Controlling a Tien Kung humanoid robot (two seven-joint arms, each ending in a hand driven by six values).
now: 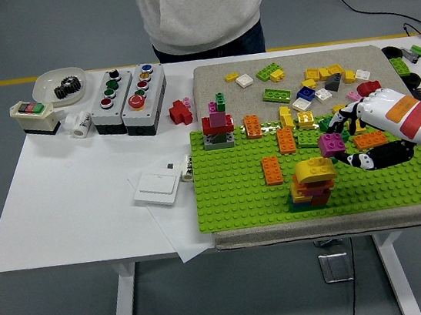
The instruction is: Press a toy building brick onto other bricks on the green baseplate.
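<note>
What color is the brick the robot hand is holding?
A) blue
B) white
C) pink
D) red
C. The right robot hand grips a pink brick in its fingertips, well above the green baseplate and right beside the yellow-topped brick stack.

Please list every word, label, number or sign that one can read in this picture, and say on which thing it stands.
No text can be read.
Grey push-button boxes: no lettering can be made out.
Orange patch on the right hand forearm: no print visible.
White flat switch plate: plain.
Magenta toy brick in that hand: no marking.
</note>
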